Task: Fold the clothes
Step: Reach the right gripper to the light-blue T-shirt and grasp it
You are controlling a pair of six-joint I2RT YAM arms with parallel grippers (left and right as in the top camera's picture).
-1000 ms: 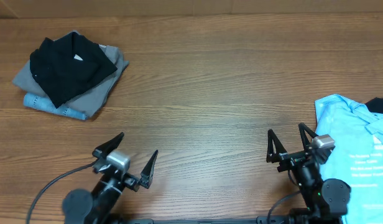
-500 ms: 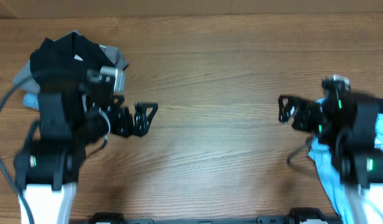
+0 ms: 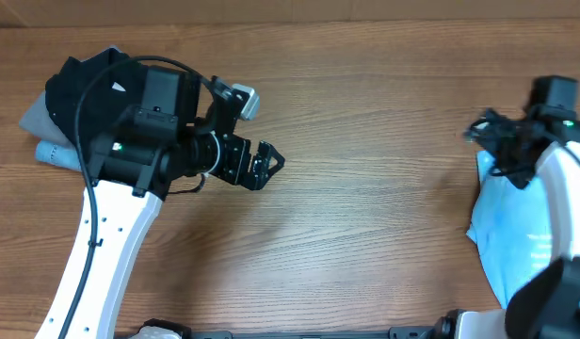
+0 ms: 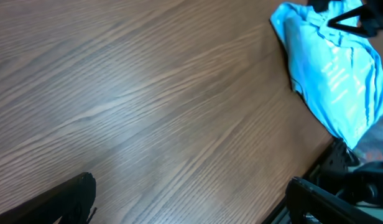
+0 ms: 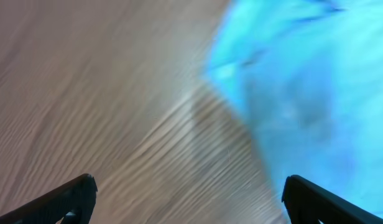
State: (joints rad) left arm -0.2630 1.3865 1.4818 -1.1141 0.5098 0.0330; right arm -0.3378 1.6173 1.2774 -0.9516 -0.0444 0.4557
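Over at 10 o'clock on the wooden table (image 3: 365, 104) sits a small stack of clothes. It's a black garment (image 3: 78, 89) on top, a grey piece (image 3: 31, 118) poking out underneath, and a denim-blue piece (image 3: 53, 153) along the lower edge. The left arm (image 3: 102, 235) comes up from about 7 o'clock and crosses right over that stack, so a good chunk of it is covered.

The left claw (image 3: 269, 168) hangs just off centre toward 9 o'clock, over bare wood. Its jaws are apart with nothing in them. The left wrist cam backs that up: the fingers (image 4: 67, 202) sit in the bottom corners with only wood grain between them.

The light blue T-shirt (image 3: 502, 231) lies bunched up at 4 o'clock by the table edge, partly under the right arm (image 3: 568, 188). There's some white lettering on it, too small to read.

The right claw (image 3: 486, 146) is at 3 o'clock, right by the shirt's upper edge. It's pretty blurry from above, so I can't tell if it's touching the fabric. Its wrist cam is blurry too, but the fingers (image 5: 313, 196) are clearly spread wide with nothing gripped. That view shows wood on the left and blue cloth filling the upper right.
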